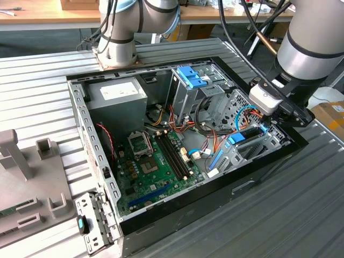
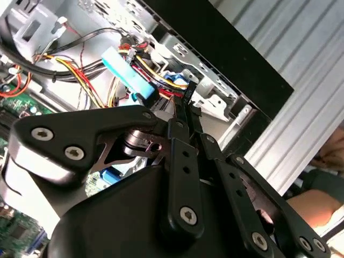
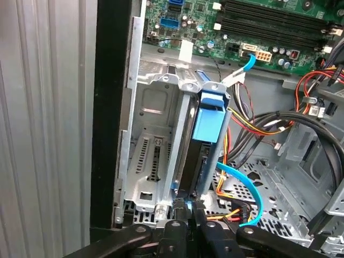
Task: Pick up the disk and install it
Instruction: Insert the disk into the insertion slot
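Observation:
The disk [image 3: 208, 123], dark with bright blue side rails, stands on edge in the metal drive cage [image 3: 153, 156] at the corner of the open computer case. In the exterior view the disk [image 1: 244, 135] sits low at the case's right end, just under my gripper [image 1: 267, 124]. In the first wrist view my gripper [image 3: 188, 207] has its two black fingers drawn together on the disk's near end. The second wrist view shows the gripper [image 2: 180, 110] pinching a thin dark edge, with a light-blue cable [image 2: 124, 71] beyond it among the other cables.
The case's black side wall [image 3: 113, 107] runs close beside the cage. A light-blue cable [image 3: 244, 185] and coloured power wires [image 3: 252, 126] hang beside the disk. The motherboard [image 1: 156, 161], grey power supply [image 1: 118, 99] and blue latch plate [image 1: 191, 77] lie further inside the case.

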`<state>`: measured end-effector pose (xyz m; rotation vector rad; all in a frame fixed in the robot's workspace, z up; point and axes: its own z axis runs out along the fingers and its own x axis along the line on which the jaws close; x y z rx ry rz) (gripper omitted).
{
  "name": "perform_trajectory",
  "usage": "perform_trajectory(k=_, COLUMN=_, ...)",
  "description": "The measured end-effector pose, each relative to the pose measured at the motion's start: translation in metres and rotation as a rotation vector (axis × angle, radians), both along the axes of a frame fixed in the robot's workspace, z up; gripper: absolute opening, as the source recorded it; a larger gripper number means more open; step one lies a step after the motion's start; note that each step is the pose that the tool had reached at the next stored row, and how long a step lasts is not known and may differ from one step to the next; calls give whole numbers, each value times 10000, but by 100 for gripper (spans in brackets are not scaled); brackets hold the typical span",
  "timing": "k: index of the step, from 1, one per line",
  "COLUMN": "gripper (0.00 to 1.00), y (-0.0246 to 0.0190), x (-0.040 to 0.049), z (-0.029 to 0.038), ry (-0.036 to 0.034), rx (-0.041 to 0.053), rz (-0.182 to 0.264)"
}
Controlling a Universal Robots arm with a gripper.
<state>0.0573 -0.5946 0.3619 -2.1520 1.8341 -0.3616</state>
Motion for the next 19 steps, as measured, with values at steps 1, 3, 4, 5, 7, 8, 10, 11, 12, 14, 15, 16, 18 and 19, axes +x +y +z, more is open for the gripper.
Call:
perform_trajectory(k=1, gripper=16, y=0, x=-12, z=-2, ry=0, rx=-1, rz=-121)
perform_trajectory(k=3, gripper=16, y=0, x=-35, z=-8, ry=0, rx=8, rz=-423)
perform_trajectory(k=4, gripper=16, y=0, x=-37, z=-7, ry=1, rx=6, rz=-459)
perform_trajectory(k=5, gripper=16, y=0, x=-73, z=-6, ry=1, rx=48, rz=-485)
perform_trajectory(k=7, gripper=16, y=0, x=-114, z=-7, ry=9, rx=151, rz=-691)
perform_trajectory(k=8, gripper=16, y=0, x=-123, z=-8, ry=16, rx=203, rz=-751)
perform_trajectory(k=10, gripper=16, y=0, x=-126, z=-9, ry=17, rx=220, rz=-792)
perform_trajectory(k=11, gripper=16, y=0, x=-126, z=-9, ry=17, rx=220, rz=-793)
perform_trajectory(k=12, gripper=16, y=0, x=-127, z=-9, ry=17, rx=220, rz=-795)
perform_trajectory(k=14, gripper=16, y=0, x=-127, z=-9, ry=17, rx=220, rz=-795)
perform_trajectory(k=15, gripper=16, y=0, x=-127, z=-9, ry=17, rx=220, rz=-795)
perform_trajectory(k=16, gripper=16, y=0, x=-127, z=-9, ry=17, rx=220, rz=-796)
perform_trajectory(k=18, gripper=16, y=0, x=-128, z=-9, ry=16, rx=221, rz=-799)
perform_trajectory(k=19, gripper=16, y=0, x=-136, z=-15, ry=17, rx=241, rz=-808)
